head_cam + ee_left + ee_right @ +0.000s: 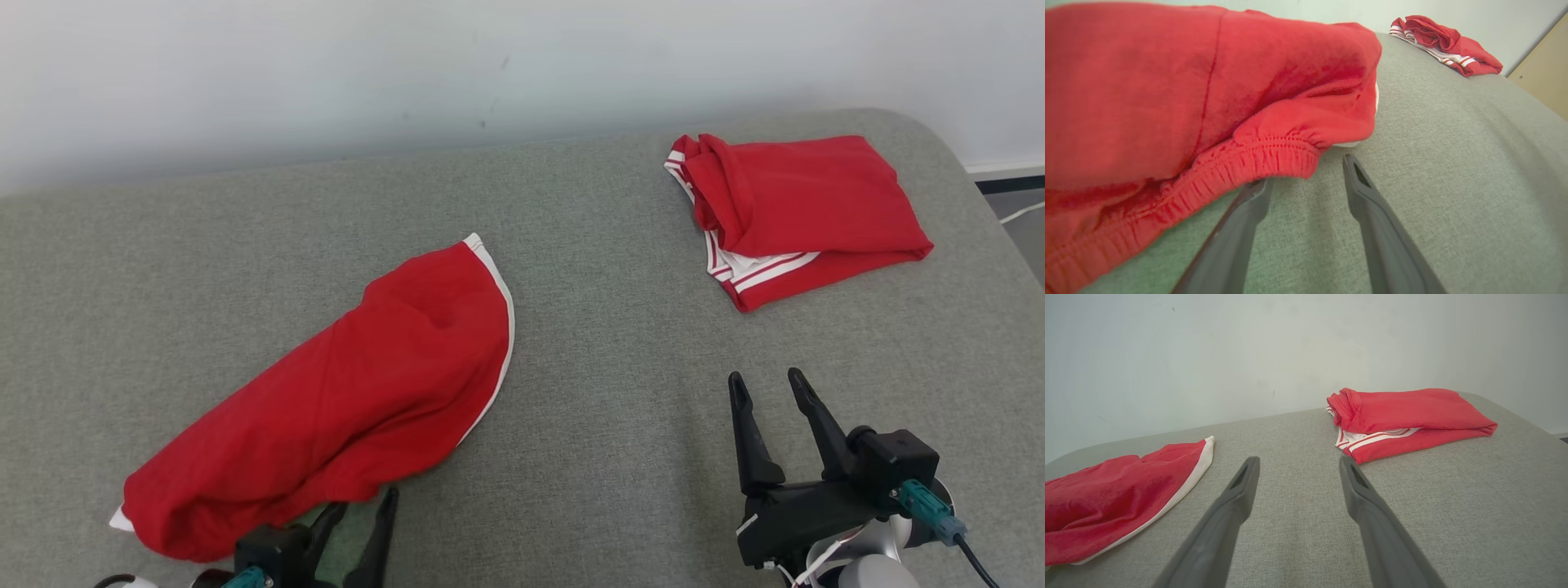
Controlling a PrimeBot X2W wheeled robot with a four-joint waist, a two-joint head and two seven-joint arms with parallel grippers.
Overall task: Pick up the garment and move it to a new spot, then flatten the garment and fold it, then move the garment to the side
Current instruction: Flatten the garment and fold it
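Observation:
A loose red garment (351, 400) with white trim lies crumpled on the grey cushion, left of centre. In the left wrist view its elastic waistband (1257, 159) hangs just over the tip of one finger, hiding that tip. My left gripper (363, 508) (1306, 173) is open at the garment's near edge, jaws apart on the cushion, nothing clamped between them. My right gripper (767, 388) (1298, 461) stands open over bare cushion, well right of the garment (1114, 494) and touching nothing.
A second red garment (796, 212) (1404, 416) (1447, 43) with white stripes lies folded at the back right of the grey cushion (604, 327). A pale wall runs along the cushion's far edge. The cushion's right edge drops to the floor (1020, 220).

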